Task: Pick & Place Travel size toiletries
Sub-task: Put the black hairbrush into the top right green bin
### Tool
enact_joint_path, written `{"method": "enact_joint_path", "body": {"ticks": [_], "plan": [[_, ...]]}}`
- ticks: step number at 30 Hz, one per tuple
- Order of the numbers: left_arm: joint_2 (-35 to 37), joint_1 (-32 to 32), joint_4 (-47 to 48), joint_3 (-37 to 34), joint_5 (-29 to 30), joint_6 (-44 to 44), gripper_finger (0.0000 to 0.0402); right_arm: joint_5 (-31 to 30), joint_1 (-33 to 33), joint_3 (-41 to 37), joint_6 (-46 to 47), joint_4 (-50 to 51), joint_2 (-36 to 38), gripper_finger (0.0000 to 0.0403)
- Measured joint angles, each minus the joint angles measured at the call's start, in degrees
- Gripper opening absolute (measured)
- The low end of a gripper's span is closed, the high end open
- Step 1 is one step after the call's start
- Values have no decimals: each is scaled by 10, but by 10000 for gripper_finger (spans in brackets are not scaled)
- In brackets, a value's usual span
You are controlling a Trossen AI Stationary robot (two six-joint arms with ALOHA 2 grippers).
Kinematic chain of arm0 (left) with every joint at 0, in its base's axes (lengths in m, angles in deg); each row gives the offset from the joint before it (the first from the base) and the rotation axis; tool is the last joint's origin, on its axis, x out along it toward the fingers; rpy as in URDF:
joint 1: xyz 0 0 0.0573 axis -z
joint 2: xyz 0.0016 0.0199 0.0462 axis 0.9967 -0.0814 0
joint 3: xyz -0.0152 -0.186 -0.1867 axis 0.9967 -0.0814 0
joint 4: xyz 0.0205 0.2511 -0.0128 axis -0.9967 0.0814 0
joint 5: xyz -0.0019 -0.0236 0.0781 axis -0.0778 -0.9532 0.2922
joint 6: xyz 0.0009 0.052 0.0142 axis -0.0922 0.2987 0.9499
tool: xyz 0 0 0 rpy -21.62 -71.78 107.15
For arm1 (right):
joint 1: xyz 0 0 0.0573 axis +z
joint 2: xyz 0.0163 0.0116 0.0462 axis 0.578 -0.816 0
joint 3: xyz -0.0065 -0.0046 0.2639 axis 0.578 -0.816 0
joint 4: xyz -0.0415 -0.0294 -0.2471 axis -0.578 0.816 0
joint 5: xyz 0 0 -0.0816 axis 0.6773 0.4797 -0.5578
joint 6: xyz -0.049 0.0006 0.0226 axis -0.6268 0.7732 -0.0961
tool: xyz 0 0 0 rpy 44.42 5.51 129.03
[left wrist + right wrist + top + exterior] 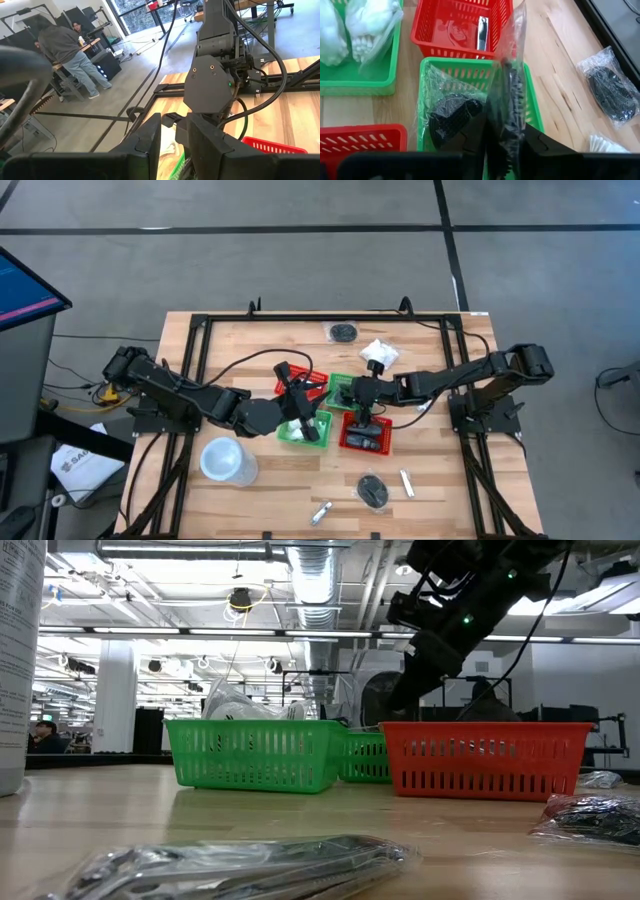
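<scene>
Right gripper [502, 145] clamped on wrapped black bundle [507, 95] above green basket [532, 107]; left gripper's state unclear.

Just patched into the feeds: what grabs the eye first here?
The four red and green baskets clustered mid-table, with both arms converging over them. The right gripper pinches a black bundle in clear wrap above a green basket. A large white cup stands near the left arm.

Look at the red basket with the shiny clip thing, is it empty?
Not empty. The red basket holds a silvery clipper lying on its floor.
</scene>
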Motion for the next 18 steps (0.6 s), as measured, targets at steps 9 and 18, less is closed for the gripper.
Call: {"method": "enact_joint_path", "body": {"ticks": [9, 18], "plan": [[0, 0, 0, 0, 0, 0, 85, 0, 0, 0, -15, 0, 0, 62], [0, 0, 0, 0, 0, 0, 85, 0, 0, 0, -17, 5, 0, 86]]}}
